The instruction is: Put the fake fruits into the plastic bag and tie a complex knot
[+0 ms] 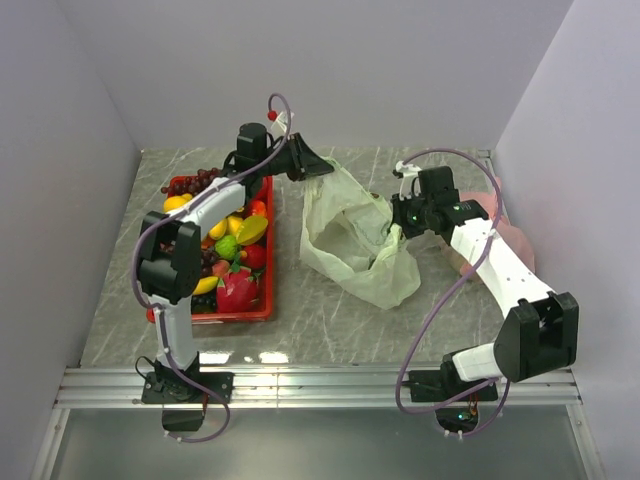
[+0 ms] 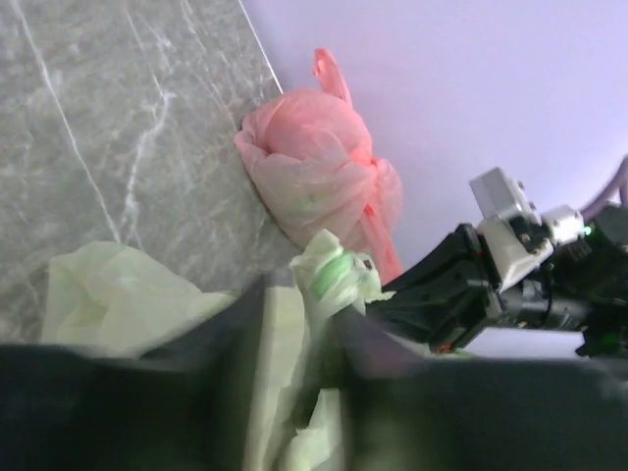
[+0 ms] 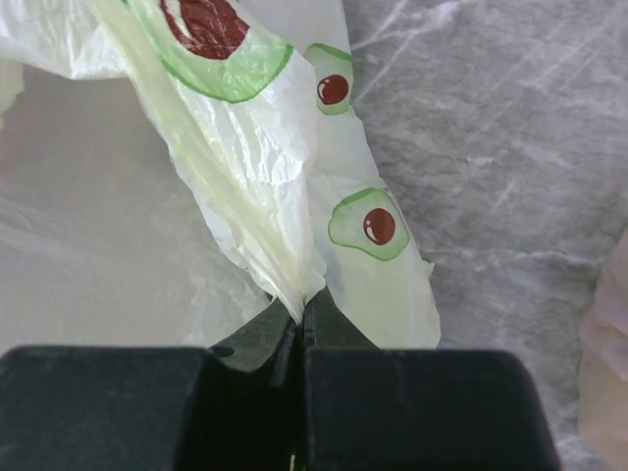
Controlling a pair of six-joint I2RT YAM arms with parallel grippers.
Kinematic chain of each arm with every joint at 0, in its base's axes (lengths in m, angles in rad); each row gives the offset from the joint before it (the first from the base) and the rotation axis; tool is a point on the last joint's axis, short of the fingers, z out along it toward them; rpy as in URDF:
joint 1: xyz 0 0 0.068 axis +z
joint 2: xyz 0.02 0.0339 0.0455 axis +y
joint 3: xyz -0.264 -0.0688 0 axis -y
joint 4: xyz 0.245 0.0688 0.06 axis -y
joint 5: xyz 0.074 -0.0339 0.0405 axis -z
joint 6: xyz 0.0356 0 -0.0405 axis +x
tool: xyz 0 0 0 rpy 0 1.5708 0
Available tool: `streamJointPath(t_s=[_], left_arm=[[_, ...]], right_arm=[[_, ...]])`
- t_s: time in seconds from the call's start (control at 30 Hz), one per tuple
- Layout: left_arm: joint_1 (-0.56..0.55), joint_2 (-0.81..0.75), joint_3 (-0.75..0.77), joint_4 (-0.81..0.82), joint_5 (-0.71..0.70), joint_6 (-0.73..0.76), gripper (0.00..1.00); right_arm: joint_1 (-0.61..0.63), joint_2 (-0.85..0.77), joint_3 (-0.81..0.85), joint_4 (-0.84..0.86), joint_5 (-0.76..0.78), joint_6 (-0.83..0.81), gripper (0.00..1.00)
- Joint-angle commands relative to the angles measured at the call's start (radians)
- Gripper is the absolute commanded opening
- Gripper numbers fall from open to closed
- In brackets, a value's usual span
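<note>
Left gripper (image 1: 320,169) letting go of the far corner of the plastic bag (image 1: 345,245), right gripper (image 3: 300,316) pinching its right rim (fake fruits (image 1: 236,246) piled left of it).

The plastic bag (image 1: 345,240) is a pale, see-through green printed with avocado halves (image 3: 378,226), each light green with a darker rim and a brown-red stone, while the other bag (image 2: 314,157) is pink. The red tray (image 1: 245,316) holds dark purple grapes (image 1: 190,183), a yellow mango (image 1: 177,202), a green lime (image 1: 226,247), a red apple (image 1: 253,256) and a pink dragon fruit (image 1: 237,290). The table (image 1: 330,315) is grey marble with thin white veins, the walls (image 1: 300,70) are pale lilac-white, and the arms (image 1: 490,255) are white with black joints.
</note>
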Motion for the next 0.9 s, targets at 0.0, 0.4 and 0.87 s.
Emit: streamJointPath(t_s=[0.0,0.4,0.87], left_arm=[[0.009,-0.025,0.150,0.008,0.065,0.092,0.45],[0.302,-0.275,0.226,-0.721,-0.089,0.689,0.99],[0.459,-0.449,-0.013,-1.185,-0.503,1.295,0.99]], right_arm=[[0.000,-0.017,0.017,-0.015,0.037,0.004,0.00],[-0.001,-0.003,-0.003,-0.044,-0.037,0.235,0.00],[-0.003,0.026,0.057,-0.109,0.002,0.216,0.00]])
